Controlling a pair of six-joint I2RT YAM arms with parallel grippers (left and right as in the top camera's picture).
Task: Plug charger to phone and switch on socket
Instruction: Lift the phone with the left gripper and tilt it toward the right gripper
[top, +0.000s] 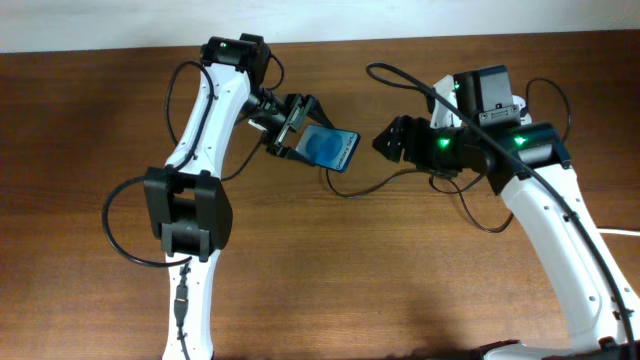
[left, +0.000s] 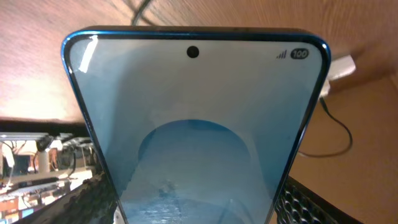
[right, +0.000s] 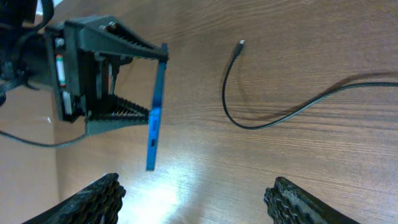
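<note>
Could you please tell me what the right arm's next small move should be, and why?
Probably lower the open right gripper onto the charger at its connector tip and close: the left gripper holds the phone, while that tip lies free on the table.

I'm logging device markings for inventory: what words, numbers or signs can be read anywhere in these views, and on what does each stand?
"100": in the dark battery badge at the top right corner of the black-edged smartphone with a blue screen, left wrist view.
Signal-bars sign: just left of that badge, no letters.
Overhead view: anything printed on that screen is too small to read.
Nothing else shows legible text.
</note>
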